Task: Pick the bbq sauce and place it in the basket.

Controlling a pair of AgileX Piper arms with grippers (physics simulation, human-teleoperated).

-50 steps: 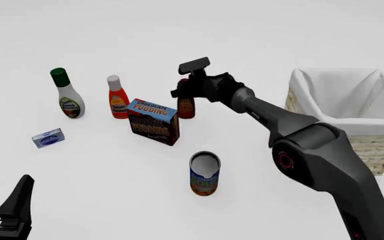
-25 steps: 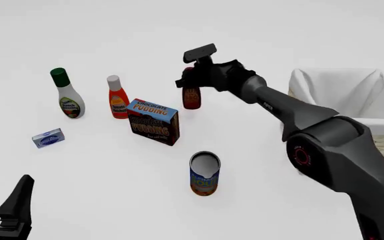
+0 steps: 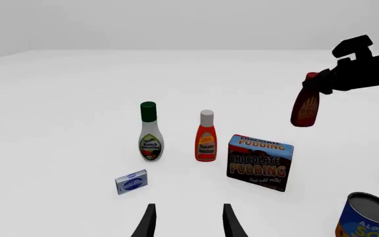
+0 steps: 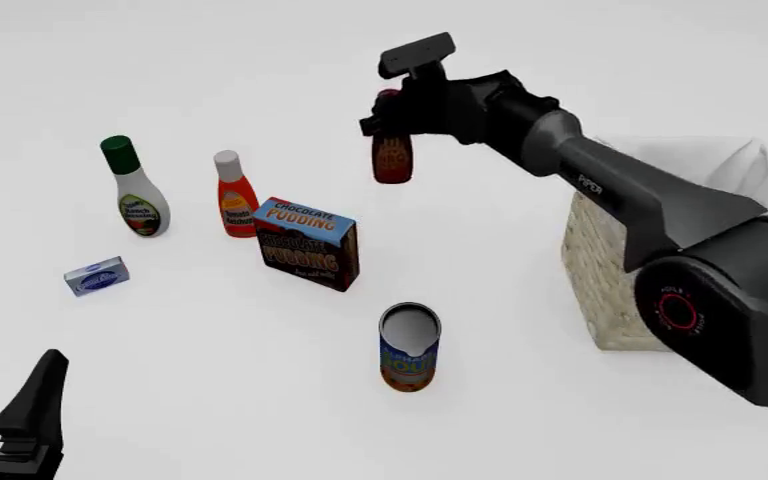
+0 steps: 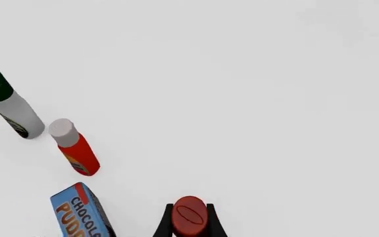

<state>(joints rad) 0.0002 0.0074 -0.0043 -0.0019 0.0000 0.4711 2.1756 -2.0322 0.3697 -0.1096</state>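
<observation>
While the bottle hangs clear of the table, notes as follows.
Right gripper (image 4: 392, 118): clamped on the bbq sauce (image 4: 392, 157) just under its red cap; bottle upright, airborne.
Bottle position: about 1 o'clock from the pudding box (image 4: 308, 243), above it.
Basket (image 4: 602, 262): at 3 o'clock, partly hidden by the arm.
Carry, my judgement: keep height, swing toward 3 o'clock, clear the rim, release only over the lining.
Left gripper (image 3: 186, 222): fingers spread, empty, low at 7 o'clock.

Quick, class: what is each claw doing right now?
Left claw: open, holding nothing.
Right claw: shut on the slim dark brownish-red bottle with a red cap, lifted off the table.
</observation>
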